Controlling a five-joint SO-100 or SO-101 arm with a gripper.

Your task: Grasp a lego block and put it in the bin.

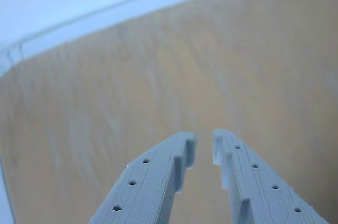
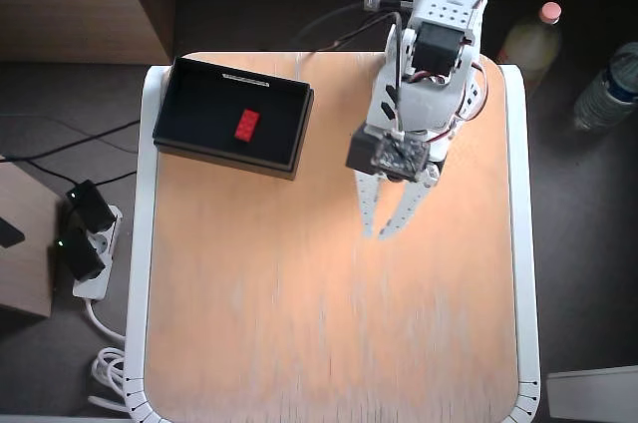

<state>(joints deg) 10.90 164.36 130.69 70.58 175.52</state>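
Plainly, the white two-finger hand (image 2: 377,233) of the arm hangs over bare wood with nothing between its fingers; in the overhead view the two pale fingers run down the picture and converge, their tips just beside each other with a thin gap; in the wrist view the hand (image 1: 204,147) shows the same, two grey-white ribbed fingers (image 1: 150,179) with small holes along them, tips near each other but not touching, so the hand is close to shut and empty; below it lies only blurred wood grain. Above the fingers in the overhead view sits the white arm (image 2: 439,39) with its black motors and thin wires, rising toward the top edge. The orange-brown wooden desk with a white rim (image 2: 523,243) carries everything; its surface around the hand is bare. Well apart, to the upper left in the overhead view, stands the black rectangular shallow bin (image 2: 194,109) with a pale strip on its far long rim, turned slightly against the desk edge; inside it, about the middle of its floor, lies the small bright red rectangular lego block (image 2: 246,124), flat on the floor, its long axis tilted from lower left to upper right, touching no wall. Off the desk, a white power strip (image 2: 85,258) with black plugs lies on the floor at left, and two plastic bottles (image 2: 606,89) stand at upper right.
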